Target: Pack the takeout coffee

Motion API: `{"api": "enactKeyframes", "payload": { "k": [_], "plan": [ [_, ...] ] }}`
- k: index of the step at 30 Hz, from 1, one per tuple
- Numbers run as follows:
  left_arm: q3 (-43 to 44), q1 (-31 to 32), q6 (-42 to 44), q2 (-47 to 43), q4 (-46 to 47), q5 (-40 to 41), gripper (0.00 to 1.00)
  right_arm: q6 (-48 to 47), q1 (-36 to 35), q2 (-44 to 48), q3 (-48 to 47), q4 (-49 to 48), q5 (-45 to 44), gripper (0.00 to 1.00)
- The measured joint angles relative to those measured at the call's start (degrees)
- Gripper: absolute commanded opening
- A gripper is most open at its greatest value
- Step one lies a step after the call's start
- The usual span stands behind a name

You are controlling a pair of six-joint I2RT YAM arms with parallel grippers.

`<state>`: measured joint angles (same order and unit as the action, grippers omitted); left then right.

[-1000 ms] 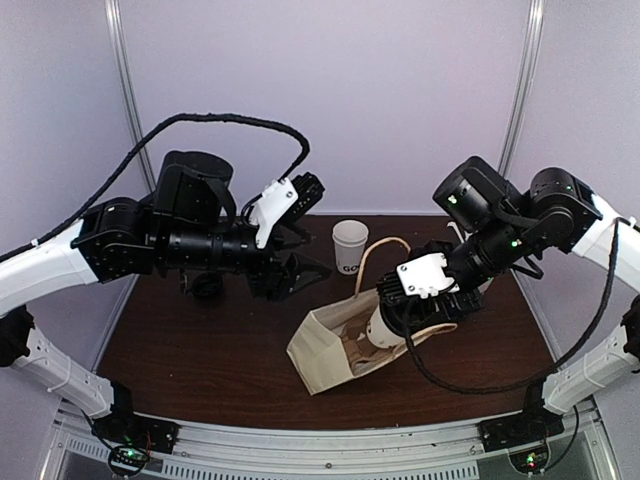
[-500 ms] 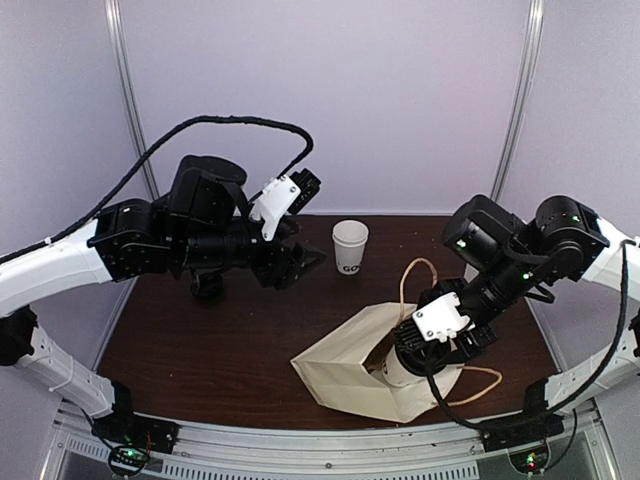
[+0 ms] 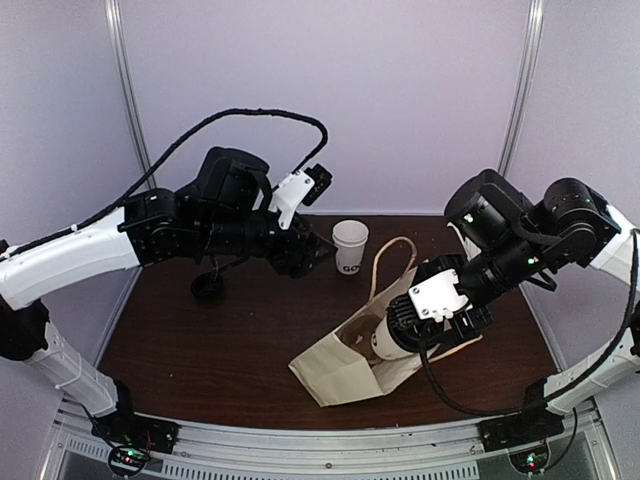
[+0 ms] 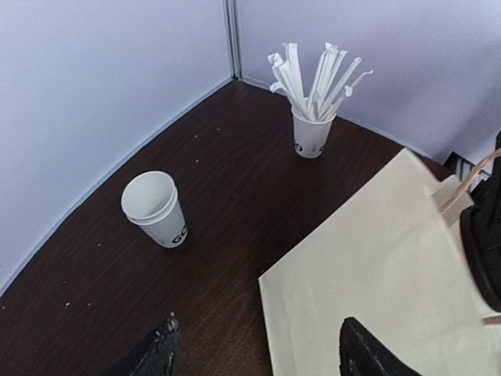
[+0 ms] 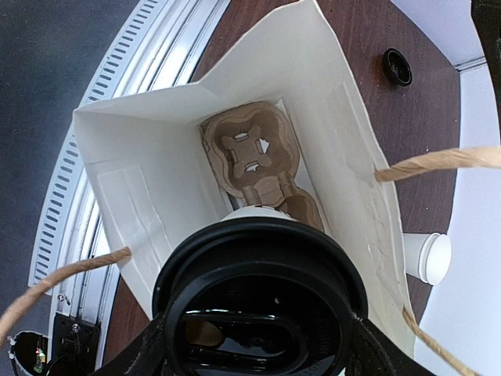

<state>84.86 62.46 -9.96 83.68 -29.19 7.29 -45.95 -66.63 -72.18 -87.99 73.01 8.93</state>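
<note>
The right claw (image 3: pixel 398 335) is clamped on a lidded cup (image 5: pixel 260 309) at the mouth of the paper bag (image 3: pixel 335 368). The bag lies tilted on the table (image 3: pixel 190 345) with its opening toward that arm. In the right wrist view the black lid hides the cup's body, and only slivers of the fingers show at the bottom edge. A brown cup carrier (image 5: pixel 250 153) sits deep in the bag, its near end covered by the lid; whether the cup touches it cannot be told. The left claw (image 4: pixel 254 356) hangs empty, fingers apart, beside the bag. An open cup (image 4: pixel 154 207) stands beyond it, its lettering only partly readable. A loose lid (image 3: pixel 207 288) lies below the left arm. The cup of sticks (image 4: pixel 311 133) is mostly hidden behind the right arm from overhead.
</note>
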Motion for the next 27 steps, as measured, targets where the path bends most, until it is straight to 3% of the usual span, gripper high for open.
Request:
{"api": "enactKeyframes", "payload": {
  "k": [8, 16, 23, 27],
  "plan": [
    [7.2, 6.0, -5.8, 2.8, -1.5, -6.3, 0.7, -0.4, -0.2, 0.4, 3.1, -0.9, -3.1, 0.53],
    [9.5, 14.3, -9.3, 6.2, -6.7, -6.2, 0.7, -0.3, -0.2, 2.4, 5.1, -1.0, -4.0, 0.53],
    [11.3, 16.8, -9.6, 8.4, -10.7, 0.0, 0.71, -0.4, -0.2, 3.2, 7.0, -2.7, -4.6, 0.52],
    [7.5, 16.5, -9.0, 5.3, -10.2, 6.7, 0.71, -0.4, -0.2, 3.1, 8.6, -4.8, -5.9, 0.52]
  ]
}}
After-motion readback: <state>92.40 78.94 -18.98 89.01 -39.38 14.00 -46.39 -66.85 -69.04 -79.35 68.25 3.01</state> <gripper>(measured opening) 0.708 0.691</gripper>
